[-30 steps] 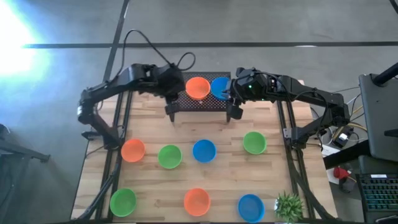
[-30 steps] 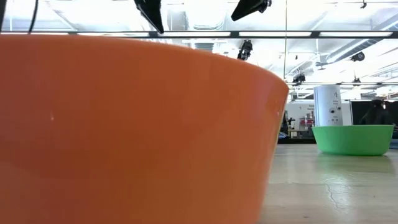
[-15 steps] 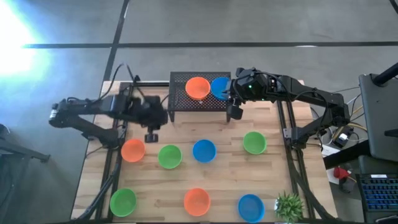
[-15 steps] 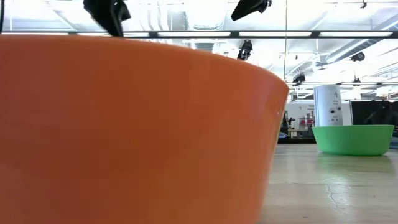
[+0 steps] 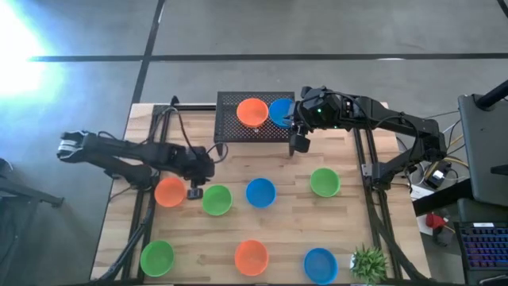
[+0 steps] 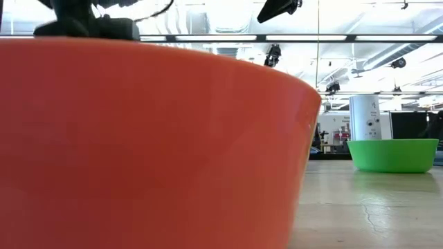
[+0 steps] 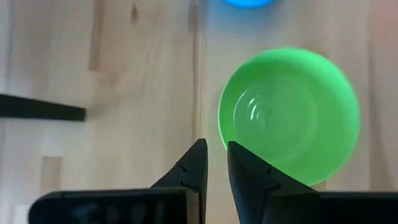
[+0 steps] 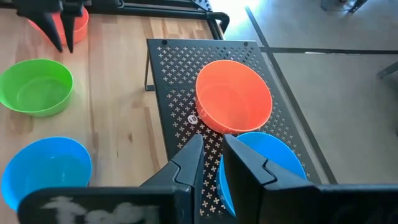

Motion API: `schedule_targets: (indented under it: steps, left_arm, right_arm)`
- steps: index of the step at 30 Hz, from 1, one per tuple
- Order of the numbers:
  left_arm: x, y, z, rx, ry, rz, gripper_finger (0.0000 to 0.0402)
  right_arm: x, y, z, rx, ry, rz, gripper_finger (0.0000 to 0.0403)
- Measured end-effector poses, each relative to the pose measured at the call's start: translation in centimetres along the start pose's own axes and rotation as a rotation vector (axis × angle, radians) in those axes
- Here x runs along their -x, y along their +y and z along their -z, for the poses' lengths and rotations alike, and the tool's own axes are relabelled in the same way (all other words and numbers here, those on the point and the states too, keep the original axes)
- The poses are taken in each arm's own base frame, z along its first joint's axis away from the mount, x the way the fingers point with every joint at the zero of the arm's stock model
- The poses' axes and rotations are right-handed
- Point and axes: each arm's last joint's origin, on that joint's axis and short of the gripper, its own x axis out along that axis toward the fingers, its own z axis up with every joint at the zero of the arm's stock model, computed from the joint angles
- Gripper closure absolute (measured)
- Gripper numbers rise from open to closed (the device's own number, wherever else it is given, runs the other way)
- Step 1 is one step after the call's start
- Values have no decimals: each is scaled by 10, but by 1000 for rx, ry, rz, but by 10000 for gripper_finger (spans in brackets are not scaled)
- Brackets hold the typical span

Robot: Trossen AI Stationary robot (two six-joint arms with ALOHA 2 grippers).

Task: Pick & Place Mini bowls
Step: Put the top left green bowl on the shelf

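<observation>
Two narrow gaps show at both grippers: the left gripper [image 5: 194, 193] hangs nearly closed and empty above the wood between an orange-red bowl [image 5: 169, 191] and a green bowl [image 5: 217, 199]; the right gripper [image 5: 298, 144], likewise nearly closed and empty, sits at the edge of the black perforated rack [image 5: 262, 131]. All bowls stand upright, mouths up; being round, they have no long axis. An orange-red bowl [image 5: 252, 112] and a blue bowl [image 5: 280, 111] sit touching on the rack. Others lie scattered across the wooden table [image 5: 349, 210], beside a potted plant [image 5: 368, 261]. Grey floor surrounds it.
</observation>
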Motion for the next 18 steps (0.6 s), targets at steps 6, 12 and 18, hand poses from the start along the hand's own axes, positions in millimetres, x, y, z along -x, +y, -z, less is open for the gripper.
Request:
schedule_targets:
  steps: [6,12,18]
  left_arm:
    - [-22,-1,12,54,-36,35,346]
    - [-40,-1,23,82,-87,56,346]
    - [-50,-1,29,117,-133,65,346]
  right_arm:
    - [0,0,0,4,0,0,346]
    - [0,0,0,5,0,0,346]
    - [0,0,0,8,0,0,346]
